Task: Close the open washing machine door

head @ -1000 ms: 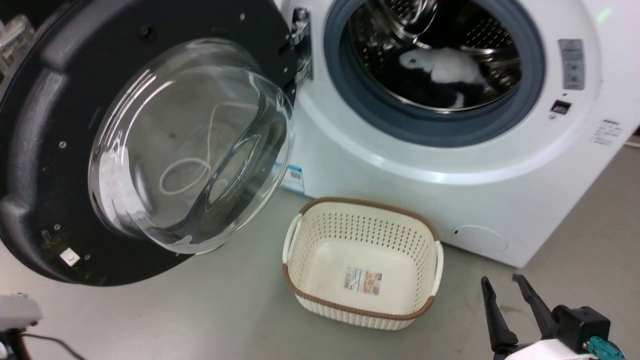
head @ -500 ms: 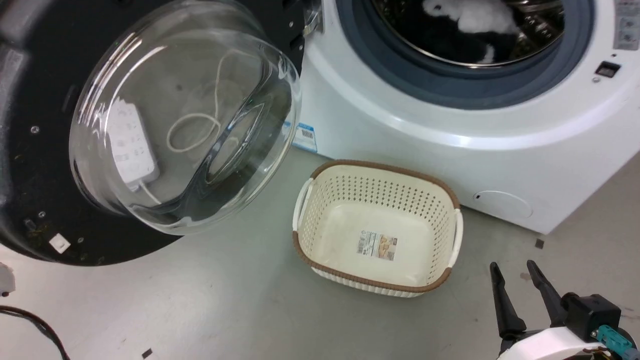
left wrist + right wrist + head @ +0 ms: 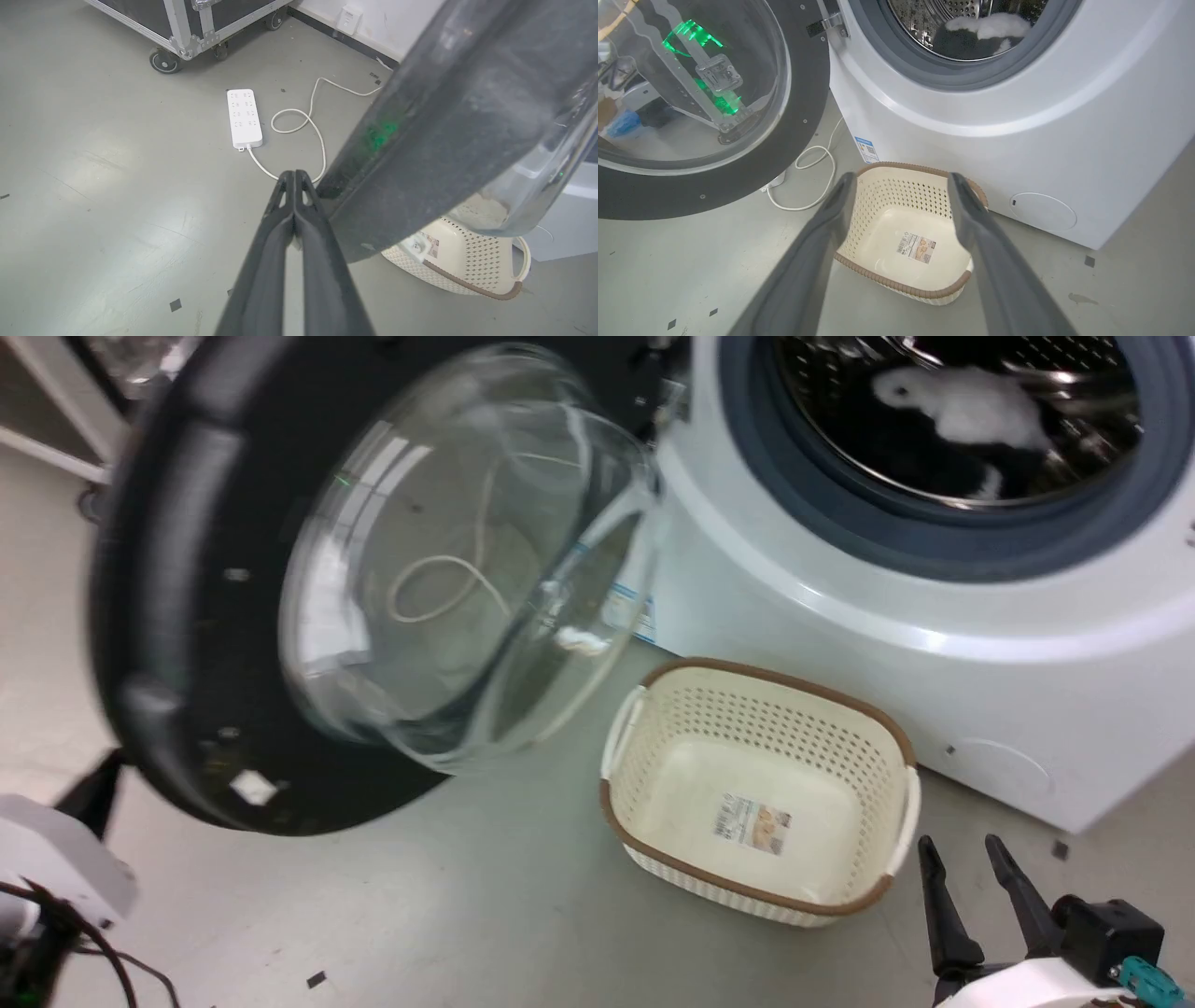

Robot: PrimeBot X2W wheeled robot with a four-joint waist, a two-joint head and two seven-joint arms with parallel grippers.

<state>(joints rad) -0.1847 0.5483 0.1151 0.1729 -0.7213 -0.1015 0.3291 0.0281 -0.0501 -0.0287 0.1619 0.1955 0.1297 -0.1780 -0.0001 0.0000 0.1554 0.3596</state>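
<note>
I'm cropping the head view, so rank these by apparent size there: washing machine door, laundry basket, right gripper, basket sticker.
1. washing machine door, largest, though nearer the camera.
2. laundry basket.
3. right gripper, partly cut by the frame edge.
4. sticker, smallest.

Basket (image 3: pixel 775 683) on floor (image 3: pixel 467 915) before the washing machine (image 3: pixel 840 644), door (image 3: pixel 159 616) to its left.

Pressed-together end effector (image 3: pixel 294 176) beside washing machine door (image 3: pixel 444 116)
</note>
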